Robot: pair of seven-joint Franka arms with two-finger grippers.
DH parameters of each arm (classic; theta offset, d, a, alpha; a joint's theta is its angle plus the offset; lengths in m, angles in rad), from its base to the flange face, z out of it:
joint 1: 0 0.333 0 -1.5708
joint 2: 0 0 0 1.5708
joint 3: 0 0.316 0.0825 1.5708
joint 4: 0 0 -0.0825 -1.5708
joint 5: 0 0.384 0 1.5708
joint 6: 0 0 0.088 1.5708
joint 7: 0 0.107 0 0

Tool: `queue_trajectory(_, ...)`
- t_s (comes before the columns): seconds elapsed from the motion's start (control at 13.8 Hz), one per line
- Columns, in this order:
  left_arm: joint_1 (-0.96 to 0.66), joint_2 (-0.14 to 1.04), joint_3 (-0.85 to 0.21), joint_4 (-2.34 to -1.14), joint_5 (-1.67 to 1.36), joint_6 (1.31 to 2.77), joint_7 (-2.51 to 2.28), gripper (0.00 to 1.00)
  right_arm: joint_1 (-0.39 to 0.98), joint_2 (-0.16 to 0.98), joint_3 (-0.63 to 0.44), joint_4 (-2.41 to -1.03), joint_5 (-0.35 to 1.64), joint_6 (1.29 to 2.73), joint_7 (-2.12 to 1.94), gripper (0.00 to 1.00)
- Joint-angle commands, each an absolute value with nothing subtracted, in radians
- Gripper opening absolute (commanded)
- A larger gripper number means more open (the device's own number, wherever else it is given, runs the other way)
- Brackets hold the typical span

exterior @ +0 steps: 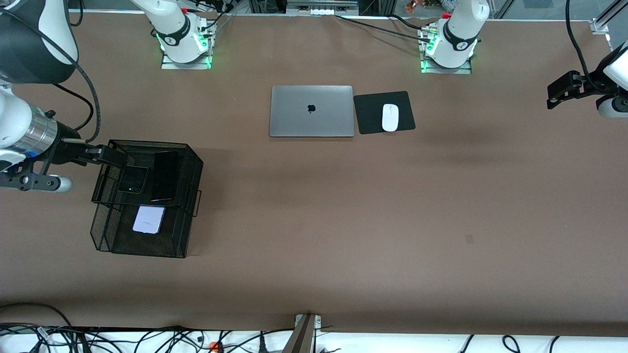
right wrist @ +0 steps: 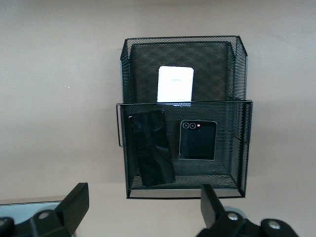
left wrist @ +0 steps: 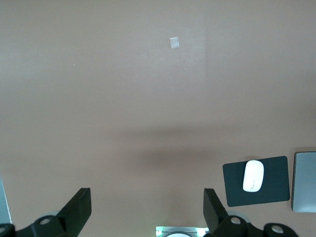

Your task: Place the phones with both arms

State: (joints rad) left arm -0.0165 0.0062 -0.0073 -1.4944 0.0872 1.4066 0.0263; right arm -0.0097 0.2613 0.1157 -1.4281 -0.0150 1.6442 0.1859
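A black mesh two-tier tray (exterior: 182, 206) stands toward the right arm's end of the table. Its upper tier holds the squarish black folded phone (exterior: 133, 180) and, beside it, the longer black slab phone (exterior: 165, 175). The pale lilac phone (exterior: 148, 219) lies in the lower tier, nearer the front camera. In the right wrist view all three show: lilac (right wrist: 176, 84), slab (right wrist: 151, 146), folded (right wrist: 197, 139). My right gripper (exterior: 110, 156) (right wrist: 143, 195) hangs open and empty over the upper tier's edge. My left gripper (exterior: 557, 95) (left wrist: 146, 195) is open and empty, high over bare table at the left arm's end.
A shut silver laptop (exterior: 311, 111) lies mid-table near the bases, with a white mouse (exterior: 390, 117) on a black pad (exterior: 373, 117) beside it. The left wrist view shows the mouse (left wrist: 253, 175) and the pad (left wrist: 276, 190). A small tape mark (exterior: 469, 239) is on the brown tabletop.
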Motion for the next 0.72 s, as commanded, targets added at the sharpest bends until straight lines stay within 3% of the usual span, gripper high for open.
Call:
queue_trajectory(0.0,-0.008,-0.005,-0.008,-1.486,0.066,1.397,0.049,1.0,-0.058,0.212,0.172,-1.491,-0.072,1.683,0.181,1.0)
queue_trajectory(0.22,-0.008,-0.005,-0.011,-1.486,0.066,1.397,0.049,1.0,-0.078,0.212,0.189,-1.529,-0.071,1.764,0.114,1.0)
queue_trajectory(0.65,-0.008,-0.005,-0.011,-1.486,0.066,1.397,0.048,1.0,-0.069,0.238,0.187,-1.513,-0.063,1.769,0.129,1.0)
